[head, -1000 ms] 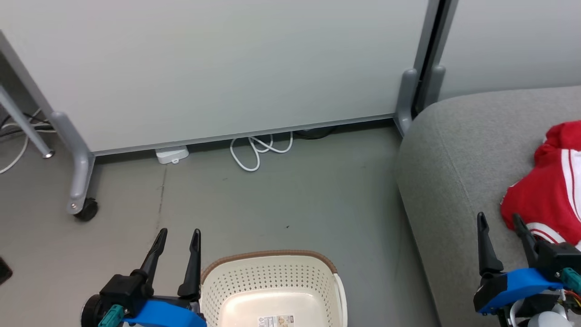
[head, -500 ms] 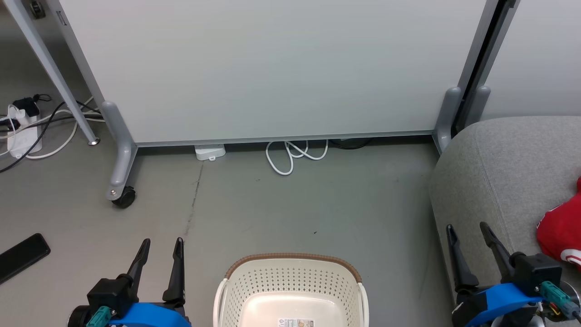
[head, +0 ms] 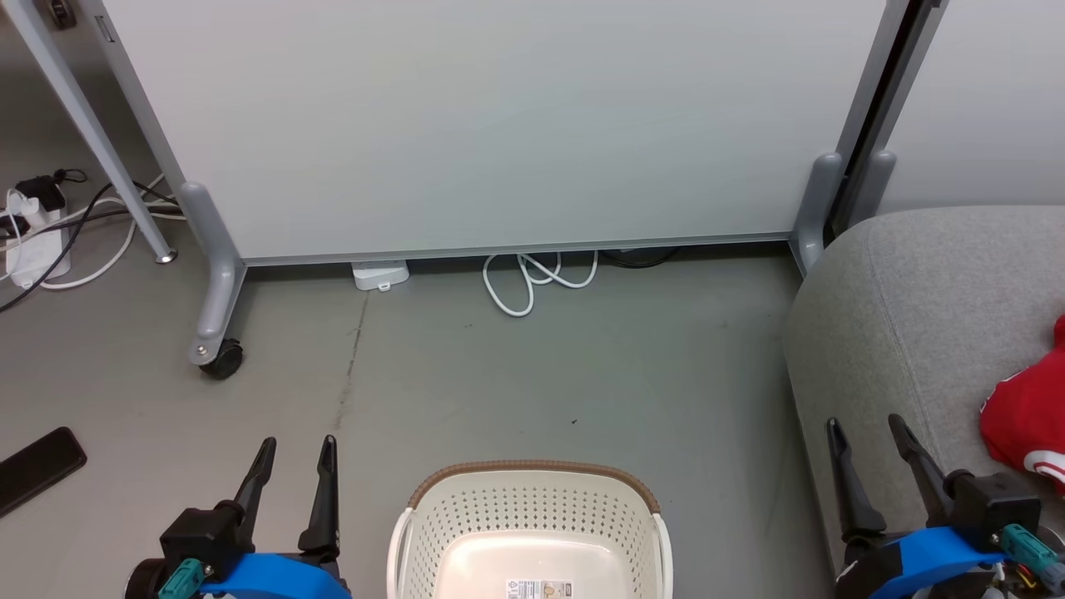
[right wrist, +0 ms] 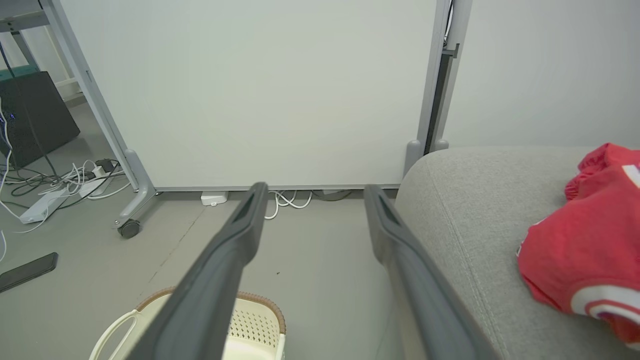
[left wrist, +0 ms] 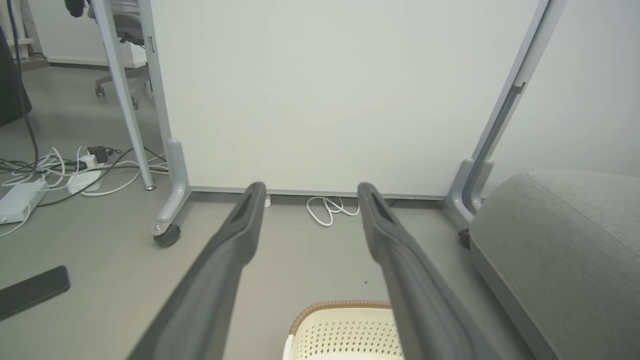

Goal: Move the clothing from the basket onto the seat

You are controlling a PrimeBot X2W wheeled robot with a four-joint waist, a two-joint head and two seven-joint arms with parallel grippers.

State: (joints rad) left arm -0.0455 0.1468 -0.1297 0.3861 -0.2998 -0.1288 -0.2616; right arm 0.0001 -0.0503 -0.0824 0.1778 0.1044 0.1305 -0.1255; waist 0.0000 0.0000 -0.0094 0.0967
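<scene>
Head view: clothing on seat top, well in from rounded corner, just right of right pincer. Basket on floor, beside left pincer, visible bottom bare. Both pincers spread, empty. Right arm nearer; transfer likely done.

left gripper: dark fingers parted, above grey floor | cream perforated plastic basket with brown rim: bottom edge, under right finger | grey woven couch: right | white wheeled partition panel: ahead | white cable coil: at its base
</scene>
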